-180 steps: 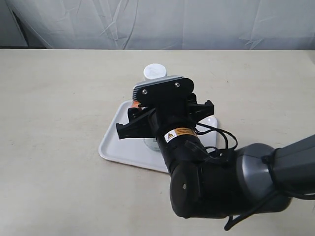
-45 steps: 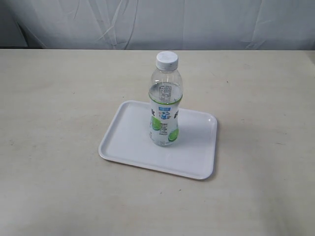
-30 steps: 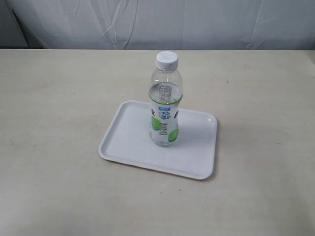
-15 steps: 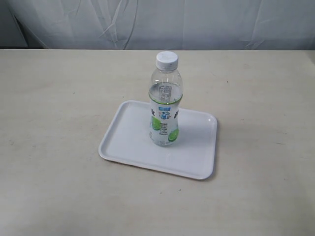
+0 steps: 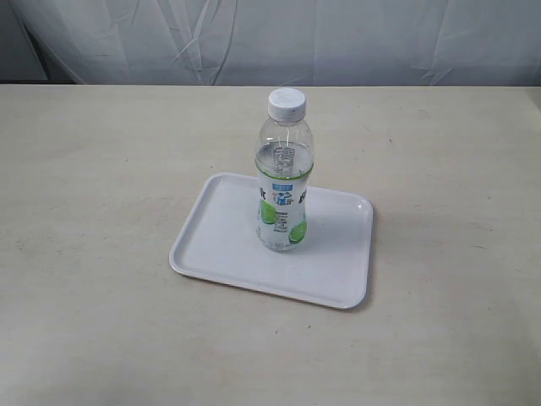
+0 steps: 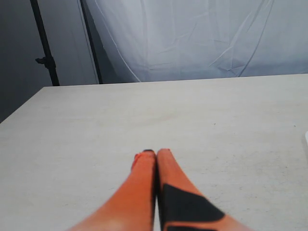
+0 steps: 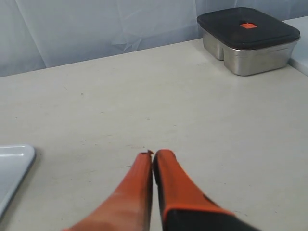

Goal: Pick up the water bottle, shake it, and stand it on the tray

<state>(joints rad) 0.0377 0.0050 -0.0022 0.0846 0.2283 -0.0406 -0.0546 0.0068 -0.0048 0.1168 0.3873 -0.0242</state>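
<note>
The water bottle (image 5: 283, 173), clear with a white cap and a lime-printed label, stands upright near the middle of the white tray (image 5: 220, 245) in the exterior view. No arm shows in that view. In the left wrist view my left gripper (image 6: 155, 153) hovers over bare table with its orange fingers pressed together, holding nothing. My right gripper (image 7: 152, 154) is likewise shut and empty over the table, with a corner of the tray (image 7: 12, 161) off to one side of it.
A steel container with a black lid (image 7: 248, 38) sits far off on the table in the right wrist view. A white cloth backdrop (image 5: 270, 38) hangs behind the table. A dark stand (image 6: 45, 48) rises beyond the table's corner in the left wrist view.
Six seconds ago the right arm stood over the tray with its gripper around the bottle; it has since withdrawn from the exterior view. Over the last 1.5 seconds nothing has moved.
</note>
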